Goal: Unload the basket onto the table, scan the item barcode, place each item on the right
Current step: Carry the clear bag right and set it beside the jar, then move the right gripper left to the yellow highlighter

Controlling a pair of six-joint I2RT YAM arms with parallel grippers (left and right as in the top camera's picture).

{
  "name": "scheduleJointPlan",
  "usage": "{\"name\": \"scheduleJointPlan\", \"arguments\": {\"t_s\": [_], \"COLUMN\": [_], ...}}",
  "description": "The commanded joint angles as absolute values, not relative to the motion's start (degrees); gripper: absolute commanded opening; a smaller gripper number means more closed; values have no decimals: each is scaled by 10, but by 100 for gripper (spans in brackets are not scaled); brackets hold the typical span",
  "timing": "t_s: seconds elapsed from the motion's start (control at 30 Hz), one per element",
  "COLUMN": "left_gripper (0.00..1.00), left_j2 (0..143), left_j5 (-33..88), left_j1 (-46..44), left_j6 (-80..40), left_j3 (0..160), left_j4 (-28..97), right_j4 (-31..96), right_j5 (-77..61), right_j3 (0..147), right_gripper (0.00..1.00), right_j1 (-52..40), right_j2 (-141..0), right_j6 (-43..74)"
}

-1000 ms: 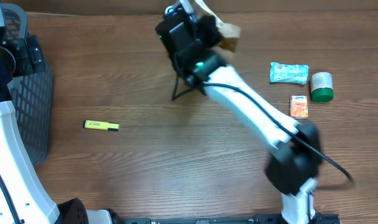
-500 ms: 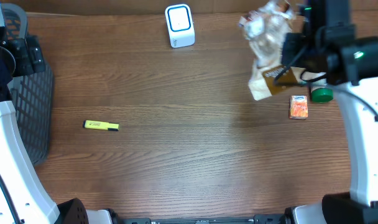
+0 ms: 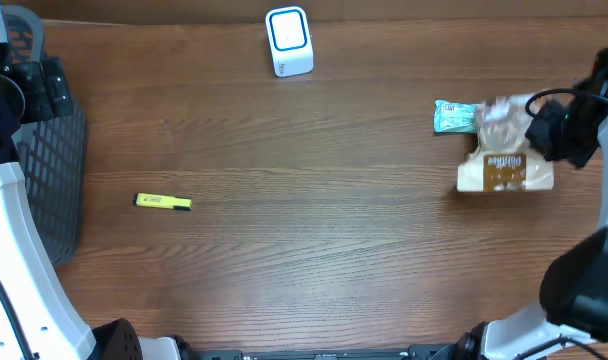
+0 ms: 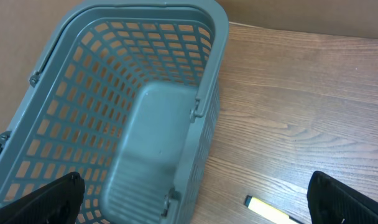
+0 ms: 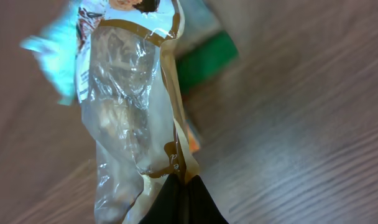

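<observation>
The item is a clear and brown snack bag [image 3: 504,168], hanging over the right side of the table. My right gripper [image 3: 542,135] is shut on its edge. In the right wrist view the black fingertips [image 5: 184,190] pinch the bag's [image 5: 133,106] brown seam, and the bag stretches away from them. The white and blue scanner [image 3: 289,40] stands at the back middle, far from the bag. My left gripper [image 4: 195,208] is open over the grey basket [image 4: 145,93], with nothing between its fingers. No barcode shows in any view.
A teal packet [image 3: 452,117] lies just left of the bag's top. Behind the bag, a green lid [image 5: 207,59] and a bit of an orange box [image 5: 192,140] show. A yellow marker [image 3: 164,201] lies left of centre, near the basket [image 3: 54,180].
My right arm has swung from the scanner at the back to the right side of the table, carrying the bag. The bag now covers the orange box and green jar. The left arm has not moved.
</observation>
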State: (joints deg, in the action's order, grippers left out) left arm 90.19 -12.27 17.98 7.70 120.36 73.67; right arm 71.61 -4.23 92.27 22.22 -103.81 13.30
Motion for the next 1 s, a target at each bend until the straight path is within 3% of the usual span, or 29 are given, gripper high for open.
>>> {"name": "scheduleJointPlan", "arguments": {"t_s": [0.0, 0.03, 0.07, 0.13, 0.17, 0.23, 0.43, 0.63, 0.8, 0.97], "left_gripper": [100, 100, 100, 100, 100, 100, 100, 100, 100, 100], "left_j2": [907, 907, 907, 907, 907, 907, 907, 907, 907, 907], "left_j5": [-124, -124, -124, -124, -124, -124, -124, -124, -124, -124], "left_j1": [175, 175, 175, 175, 175, 175, 175, 175, 175, 175], "left_j6": [84, 84, 84, 84, 84, 84, 84, 84, 84, 84], "left_j3": [1206, 1206, 1206, 1206, 1206, 1206, 1206, 1206, 1206, 1206], "left_j4": [735, 735, 735, 735, 735, 735, 735, 735, 735, 735], "right_j4": [711, 710, 710, 715, 718, 733, 815, 881, 848, 717], "right_j5": [-48, -46, -46, -46, -46, -48, -63, -197, -250, -275], "right_j3": [920, 921, 923, 923, 923, 926, 980, 1061, 1072, 1072], "right_gripper": [4, 5, 14, 56, 67, 78, 81, 78, 78, 79], "right_j1": [231, 231, 231, 231, 231, 231, 229, 169, 35, -142], "right_j2": [-1037, -1036, -1036, -1036, -1036, -1036, -1035, -1035, -1035, -1037], "right_j6": [130, 130, 130, 130, 130, 123, 84, -11, -24, -7]}}
